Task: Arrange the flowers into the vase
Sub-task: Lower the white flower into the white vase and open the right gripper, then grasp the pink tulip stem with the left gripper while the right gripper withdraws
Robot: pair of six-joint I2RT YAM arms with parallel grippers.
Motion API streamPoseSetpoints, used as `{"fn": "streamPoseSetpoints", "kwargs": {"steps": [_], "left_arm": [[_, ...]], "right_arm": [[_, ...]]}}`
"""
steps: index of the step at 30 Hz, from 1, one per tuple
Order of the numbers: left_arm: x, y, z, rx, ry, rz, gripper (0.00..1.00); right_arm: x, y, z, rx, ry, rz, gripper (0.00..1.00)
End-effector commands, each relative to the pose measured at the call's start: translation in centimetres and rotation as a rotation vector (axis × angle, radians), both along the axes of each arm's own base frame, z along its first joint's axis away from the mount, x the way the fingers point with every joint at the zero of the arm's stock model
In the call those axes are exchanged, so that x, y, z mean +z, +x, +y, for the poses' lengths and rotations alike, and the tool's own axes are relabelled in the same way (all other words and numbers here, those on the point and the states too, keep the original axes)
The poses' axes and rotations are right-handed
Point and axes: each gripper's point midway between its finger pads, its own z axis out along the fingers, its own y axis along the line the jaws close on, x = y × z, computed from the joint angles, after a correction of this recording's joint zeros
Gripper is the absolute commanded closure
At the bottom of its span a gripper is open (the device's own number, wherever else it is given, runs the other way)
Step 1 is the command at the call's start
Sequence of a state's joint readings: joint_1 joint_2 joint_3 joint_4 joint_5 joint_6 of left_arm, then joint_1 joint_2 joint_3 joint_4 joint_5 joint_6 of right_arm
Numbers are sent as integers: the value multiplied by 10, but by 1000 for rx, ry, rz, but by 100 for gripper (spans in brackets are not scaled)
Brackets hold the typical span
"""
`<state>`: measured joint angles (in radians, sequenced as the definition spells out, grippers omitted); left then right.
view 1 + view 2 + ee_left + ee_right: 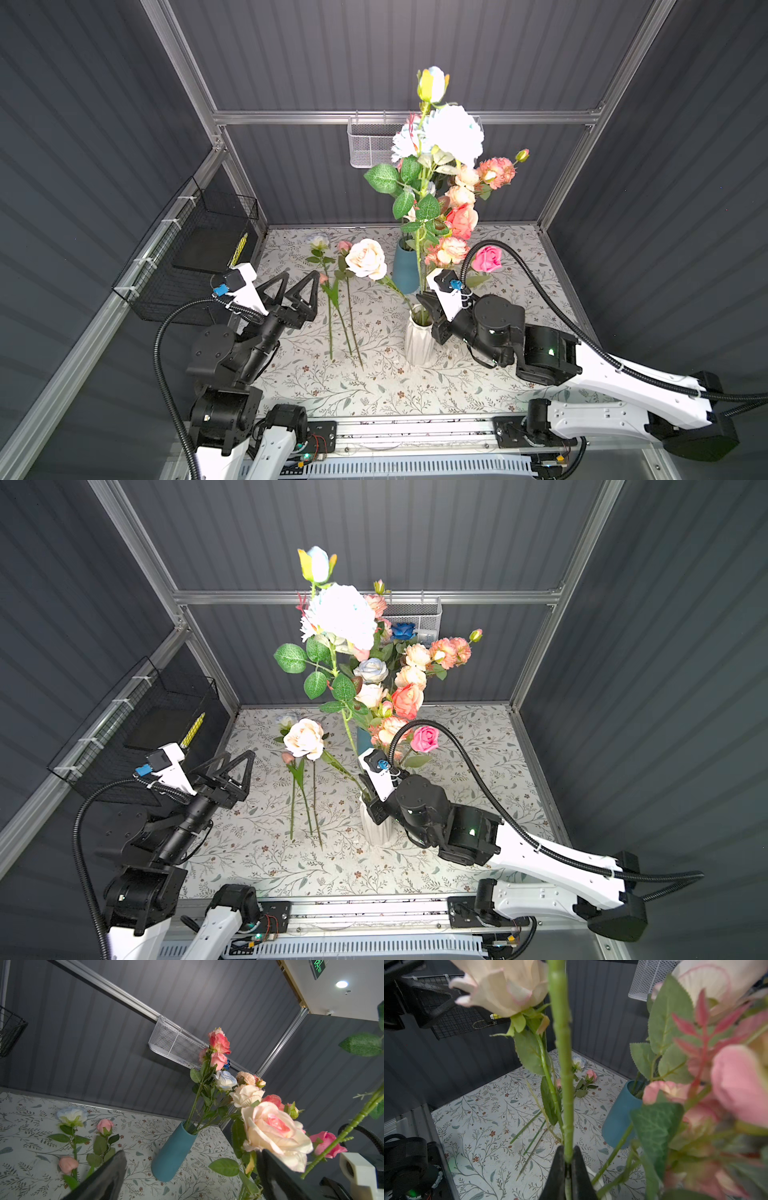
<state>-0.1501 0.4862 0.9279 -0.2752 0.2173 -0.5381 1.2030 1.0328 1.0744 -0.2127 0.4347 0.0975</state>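
Right arm extended from 4 o'clock, right claw [568, 1153] pinching a tall, upright, leafy green stem [560, 1053]; left claw [301, 275] wide, 9 o'clock.

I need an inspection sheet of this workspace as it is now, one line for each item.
Surface: floral table cover, flat.
Job's things: blue vase holds a bouquet; cream rose in white vase; three loose flowers lying left of it.
Clutter: nothing seen.
Grippers: left gripper open, empty; right gripper shut on tall stem at the white vase's mouth.
Cables: black conduit arcs close to pink rose.
Surroundings: black wire basket on side wall; white mesh basket on rear rail.
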Motion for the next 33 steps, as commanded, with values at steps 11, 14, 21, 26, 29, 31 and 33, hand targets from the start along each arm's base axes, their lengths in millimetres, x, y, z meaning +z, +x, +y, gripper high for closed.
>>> {"fn": "streamPoseSetpoints", "kwargs": {"steps": [11, 14, 21, 26, 29, 31, 33], "left_arm": [[-125, 55, 12, 125, 73, 486, 3], [-156, 66, 10, 121, 94, 559, 3], [-238, 100, 13, 170, 152, 761, 23], [-281, 121, 18, 224, 158, 838, 35], [-302, 132, 14, 226, 128, 870, 36], [-312, 139, 9, 219, 127, 876, 37], [-318, 147, 4, 231, 174, 884, 39]], "right_arm": [[-19, -27, -25, 26, 172, 209, 33], [-18, -33, -32, 41, 199, 225, 30], [-7, -47, -42, 100, 242, 209, 31], [-3, -49, -47, 101, 254, 197, 32], [-1, -49, -49, 98, 259, 189, 33], [-1, -49, -51, 95, 260, 185, 33], [-1, -49, -52, 93, 255, 183, 33]]}}
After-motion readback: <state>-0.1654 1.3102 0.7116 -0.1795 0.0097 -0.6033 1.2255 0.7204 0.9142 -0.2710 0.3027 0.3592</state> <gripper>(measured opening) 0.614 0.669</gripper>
